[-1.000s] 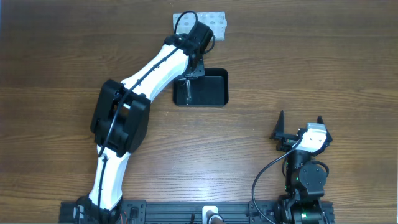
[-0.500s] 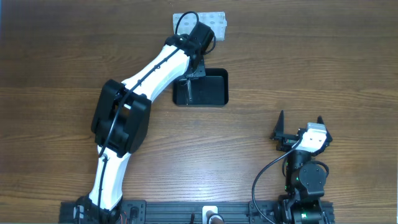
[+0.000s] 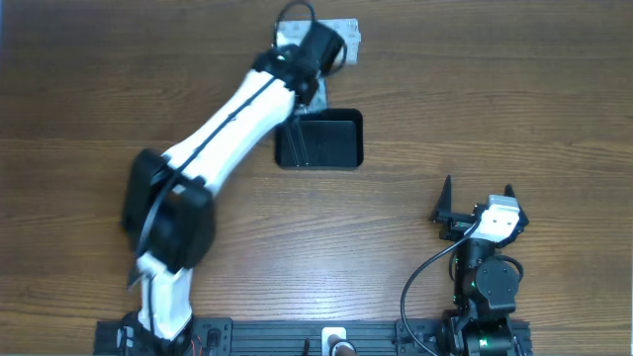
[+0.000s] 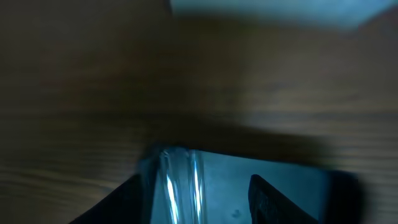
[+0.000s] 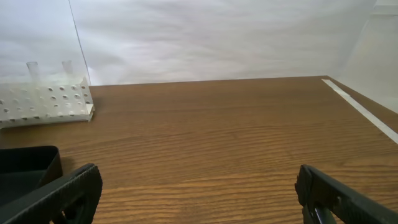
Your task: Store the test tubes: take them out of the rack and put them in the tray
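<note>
At the upper centre of the top view, I am holding my left gripper [image 4: 194,185] with its fingers spread apart and nothing clamped between them. Below the fingers, the black tray [image 3: 341,148] is lying just under the white test tube rack [image 5: 46,102] in the frame. Two clear test tubes are lying side by side along the tray's left side. In the left half of the right wrist view, two upright test tubes [image 5: 31,68] are standing close together in the rack's back row, so I judge the task to be partly complete.

At the lower right of the top view, I am resting my right gripper [image 3: 473,202], fingers apart and empty, well away from the rack and tray.

Hazards I am anticipating:
- The two standing tubes are sitting near each other. Open fingers descending off-centre could strike the neighbour and tip or crack it.
- The rack looks light. If a tube is binding in its hole, the rack could lift with it.
- Smooth glass could slip if I am clamping too near the rim.
- A tube released from height could land on the glass already in the tray and chip it.
</note>
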